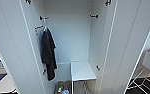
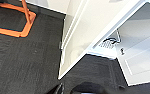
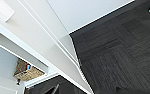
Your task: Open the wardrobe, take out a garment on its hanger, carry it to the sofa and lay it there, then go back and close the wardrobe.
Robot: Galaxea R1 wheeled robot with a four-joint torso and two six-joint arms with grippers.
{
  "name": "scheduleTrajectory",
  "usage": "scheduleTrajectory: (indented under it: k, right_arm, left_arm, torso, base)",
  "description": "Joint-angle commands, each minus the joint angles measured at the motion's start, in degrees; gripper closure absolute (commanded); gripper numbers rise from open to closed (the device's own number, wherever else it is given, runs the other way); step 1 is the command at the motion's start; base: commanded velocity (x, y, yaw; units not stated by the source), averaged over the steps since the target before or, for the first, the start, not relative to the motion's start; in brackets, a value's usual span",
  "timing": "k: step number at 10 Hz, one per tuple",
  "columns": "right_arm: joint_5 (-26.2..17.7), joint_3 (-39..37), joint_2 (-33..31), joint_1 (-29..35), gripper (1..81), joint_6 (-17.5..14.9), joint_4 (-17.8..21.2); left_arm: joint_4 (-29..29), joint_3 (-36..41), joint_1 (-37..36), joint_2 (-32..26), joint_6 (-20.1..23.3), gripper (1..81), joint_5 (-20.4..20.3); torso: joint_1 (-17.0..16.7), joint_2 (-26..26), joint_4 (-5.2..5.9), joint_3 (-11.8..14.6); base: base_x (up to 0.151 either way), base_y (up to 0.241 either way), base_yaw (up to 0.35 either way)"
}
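The tall white wardrobe (image 1: 131,47) stands open — only a black T-shirt (image 1: 49,53) hangs inside, near its left wall. Neither hand is clenched; closing likely means swinging each door squarely shut.

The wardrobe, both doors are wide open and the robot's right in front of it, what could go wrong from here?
The wardrobe doors stand swung out on both sides, so an arm or the base might clip a door edge. The black T-shirt hangs loosely on the left inside and could snag or slip off if brushed. A woven basket sits on the wardrobe floor, so a low reach might knock it.
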Motion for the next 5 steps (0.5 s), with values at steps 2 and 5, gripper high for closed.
scheduleTrajectory:
  k: [2, 5]
  right_arm:
    - [0.41, -2.78, -6.47, 10.41, 1.0, 5.05, 0.39]
    - [0.14, -1.64, -6.12, 14.02, 1.0, 9.00, 0.12]
  left_arm:
    - [-0.26, -0.92, -8.29, -9.04, -7.96, 1.0, -0.69]
    - [-0.26, -4.53, -14.53, -9.49, -18.36, 1.0, -0.60]
  torso:
    - [0.00, 0.00, 0.00, 0.00]
    - [0.02, 0.00, 0.00, -0.02]
  base:
    - [0.000, 0.000, 0.000]
    - [0.000, 0.000, 0.000]
